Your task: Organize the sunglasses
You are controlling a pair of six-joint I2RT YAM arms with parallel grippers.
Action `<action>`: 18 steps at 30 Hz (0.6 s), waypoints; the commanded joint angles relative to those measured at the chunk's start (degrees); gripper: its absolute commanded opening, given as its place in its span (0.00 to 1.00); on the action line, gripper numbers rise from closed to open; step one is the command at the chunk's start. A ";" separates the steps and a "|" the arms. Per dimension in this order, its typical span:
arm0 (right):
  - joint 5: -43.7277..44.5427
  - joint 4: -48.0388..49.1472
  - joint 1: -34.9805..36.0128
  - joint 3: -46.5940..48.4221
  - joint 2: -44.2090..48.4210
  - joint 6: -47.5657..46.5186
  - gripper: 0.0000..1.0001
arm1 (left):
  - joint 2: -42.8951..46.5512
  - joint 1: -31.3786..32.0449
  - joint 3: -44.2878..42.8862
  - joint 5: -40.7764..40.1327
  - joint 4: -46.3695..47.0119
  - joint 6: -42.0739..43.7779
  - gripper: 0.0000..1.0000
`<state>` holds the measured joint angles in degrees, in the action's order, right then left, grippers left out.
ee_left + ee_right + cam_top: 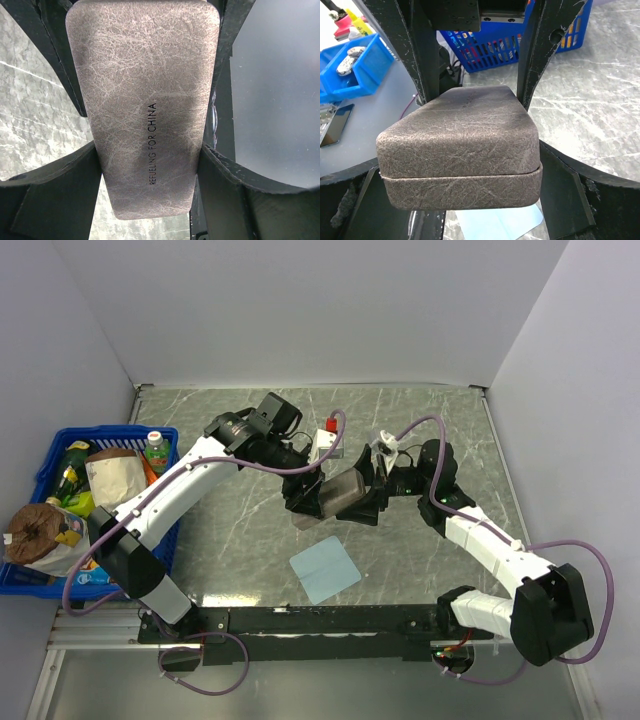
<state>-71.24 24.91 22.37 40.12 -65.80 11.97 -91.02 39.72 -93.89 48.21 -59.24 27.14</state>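
Grey case (pixel 345 492) blocking mid-table, blue cloth (pixel 325 570) just nearer, basket (pixel 110 432) walling left edge — open table (pixel 400 560) along the right.

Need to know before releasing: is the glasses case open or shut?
Shut. The case shows lid and base meeting along a tight seam, with no lining visible. What it holds, cannot tell.

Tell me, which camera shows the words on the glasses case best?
The left wrist camera: the case fills the picture and its printed words are readable. The right wrist camera shows mainly its closed end. The top camera shows it tiny, words unreadable.
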 commanded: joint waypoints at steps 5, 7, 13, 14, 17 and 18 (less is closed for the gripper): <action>-0.65 4.98 0.39 -0.39 2.08 0.69 0.94 | -0.56 0.00 -2.53 3.56 1.33 0.29 0.48; -1.09 5.59 0.48 -0.65 2.08 0.69 0.94 | -0.82 0.00 -2.62 3.82 1.06 0.64 0.48; -2.23 6.55 0.57 -1.18 2.26 0.25 0.84 | -1.44 0.00 -3.23 4.26 0.45 0.73 0.48; -2.58 6.47 0.83 -1.27 2.26 -0.18 0.83 | -1.52 0.09 -3.41 4.27 0.36 0.73 0.48; -3.02 4.02 0.92 -1.10 2.26 -2.81 0.86 | -1.44 -0.08 -3.58 4.70 0.09 0.81 0.48; -3.29 2.97 0.92 -0.83 2.08 -3.61 0.89 | -1.44 -0.17 -3.67 4.88 0.01 0.81 0.48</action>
<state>-71.70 27.35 22.65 39.18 -65.32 12.10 -92.86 39.72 -93.91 49.25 -59.92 27.20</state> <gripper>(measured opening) 0.853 0.729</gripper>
